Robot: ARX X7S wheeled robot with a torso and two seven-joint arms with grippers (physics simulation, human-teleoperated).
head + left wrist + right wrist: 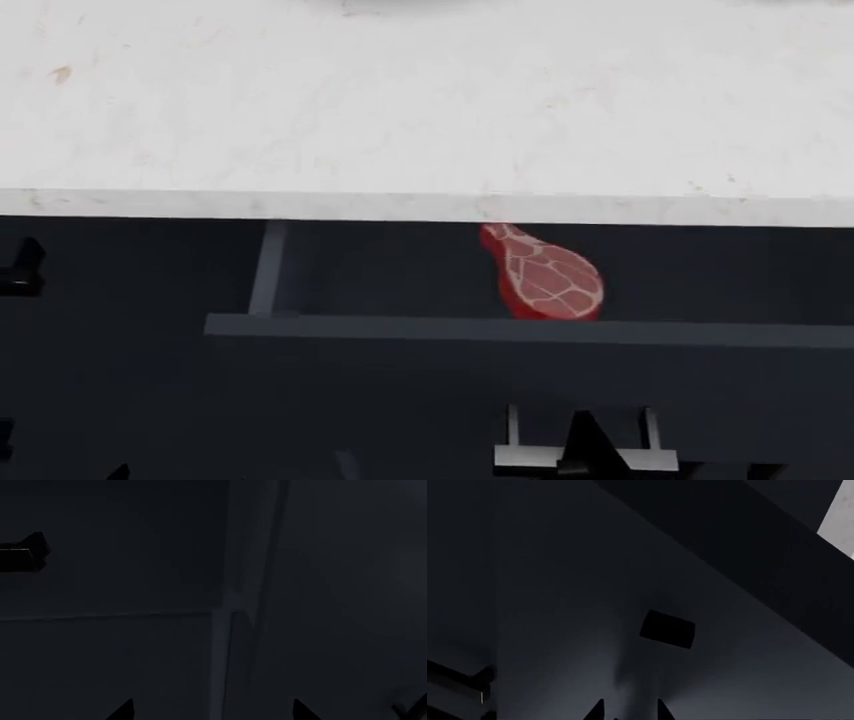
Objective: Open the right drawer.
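Right drawer [534,330] cut off at frame edge — right gripper [583,445] mostly hidden

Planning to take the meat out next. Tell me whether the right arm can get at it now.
Probably yes. The right drawer stands pulled out, the meat lies uncovered inside, and the right gripper is just in front, at the handle.

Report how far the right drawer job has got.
Done: the right drawer is pulled out from under the white counter, exposing a red cut of meat inside. In hand: a dark gripper tip sits at its bar handle. Left: possibly pulling further; full extension can't be judged.
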